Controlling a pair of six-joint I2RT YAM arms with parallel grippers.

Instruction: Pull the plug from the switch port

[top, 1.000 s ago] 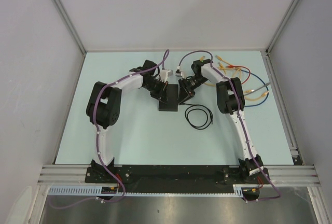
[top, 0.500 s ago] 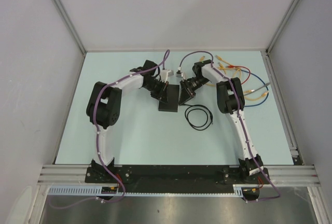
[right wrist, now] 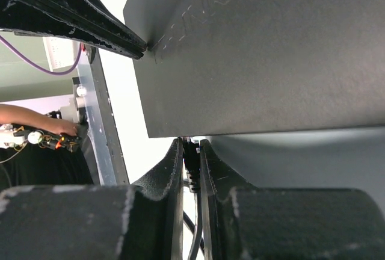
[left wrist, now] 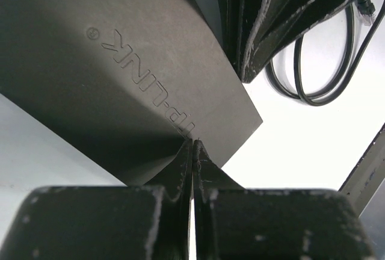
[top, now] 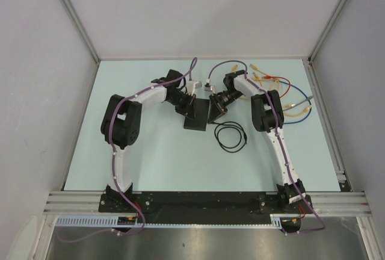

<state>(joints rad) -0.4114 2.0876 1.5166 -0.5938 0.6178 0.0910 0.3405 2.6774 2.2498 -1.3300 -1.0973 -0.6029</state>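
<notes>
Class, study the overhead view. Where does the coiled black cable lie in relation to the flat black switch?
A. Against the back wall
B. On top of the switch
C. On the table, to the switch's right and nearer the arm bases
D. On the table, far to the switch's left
C: the coiled black cable rests on the table, right of the switch and closer to the arm bases.

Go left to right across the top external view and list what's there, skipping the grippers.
left arm's black elbow → switch → coiled black cable → tangle of coloured wires
</notes>
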